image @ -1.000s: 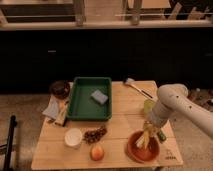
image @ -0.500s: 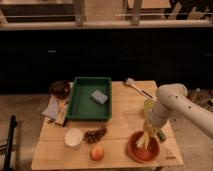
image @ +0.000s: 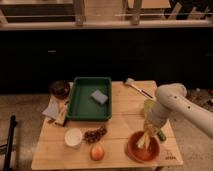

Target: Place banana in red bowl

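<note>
The red bowl (image: 143,148) sits at the front right of the wooden table (image: 115,130). The pale yellow banana (image: 143,140) stands tilted with its lower end inside the bowl. My gripper (image: 148,127) is right above the bowl, at the banana's upper end, coming down from the white arm (image: 175,102) at the right.
A green tray (image: 80,102) with a grey sponge (image: 99,96) lies at the table's back left. A dark brown bowl (image: 60,89), a white cup (image: 73,137), grapes (image: 94,134), an orange-peach fruit (image: 97,152), a yellow-green cup (image: 149,106) and a brush (image: 136,88) are around.
</note>
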You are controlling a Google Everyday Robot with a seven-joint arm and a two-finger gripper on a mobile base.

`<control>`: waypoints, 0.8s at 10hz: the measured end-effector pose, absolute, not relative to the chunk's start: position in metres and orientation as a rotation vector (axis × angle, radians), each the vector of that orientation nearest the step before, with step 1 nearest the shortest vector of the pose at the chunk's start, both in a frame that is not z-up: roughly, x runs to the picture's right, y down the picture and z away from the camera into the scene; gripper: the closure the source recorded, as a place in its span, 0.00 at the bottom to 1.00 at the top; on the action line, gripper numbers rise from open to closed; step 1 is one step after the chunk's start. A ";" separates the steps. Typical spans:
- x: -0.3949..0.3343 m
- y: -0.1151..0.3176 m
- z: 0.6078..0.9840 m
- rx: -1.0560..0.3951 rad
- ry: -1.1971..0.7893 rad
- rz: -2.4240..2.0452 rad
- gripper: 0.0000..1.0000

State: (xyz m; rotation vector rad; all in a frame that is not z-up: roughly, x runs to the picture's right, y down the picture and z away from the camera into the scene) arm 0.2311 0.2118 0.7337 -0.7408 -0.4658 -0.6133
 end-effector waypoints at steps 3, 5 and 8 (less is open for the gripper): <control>0.232 0.211 0.732 -0.741 -0.458 -0.634 0.95; 0.232 0.212 0.731 -0.742 -0.454 -0.645 0.95; 0.232 0.211 0.730 -0.739 -0.447 -0.655 0.95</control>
